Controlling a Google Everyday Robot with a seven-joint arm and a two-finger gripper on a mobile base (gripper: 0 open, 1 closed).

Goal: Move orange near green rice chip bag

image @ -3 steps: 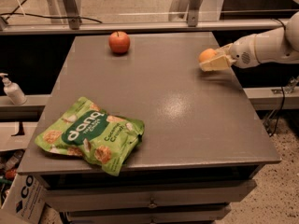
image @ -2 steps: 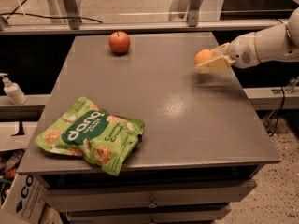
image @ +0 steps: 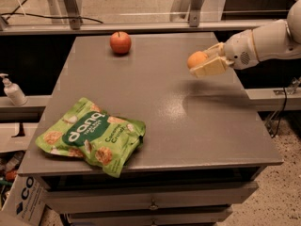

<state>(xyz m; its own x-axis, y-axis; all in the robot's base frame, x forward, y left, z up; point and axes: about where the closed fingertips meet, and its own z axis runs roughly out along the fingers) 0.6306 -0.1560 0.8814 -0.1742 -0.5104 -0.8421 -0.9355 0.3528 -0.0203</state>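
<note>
Grey desk (image: pixel 188 126), drawers under its front edge. Your orange (image: pixel 196 59) is off the surface, above the right rear part, clamped in your pincer (image: pixel 201 65), whose pale fingers are closed against it. The arm comes in from the right. Green rice chip bag (image: pixel 91 136) lies flat at the front left, well apart. Red apple (image: pixel 120 42) stands at the rear.

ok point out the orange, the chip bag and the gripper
orange (image: pixel 196 59), camera view, middle of its skin
green rice chip bag (image: pixel 87 132), camera view, on the lettering
gripper (image: pixel 200 65), camera view, between its jaws, at right around the orange
</note>
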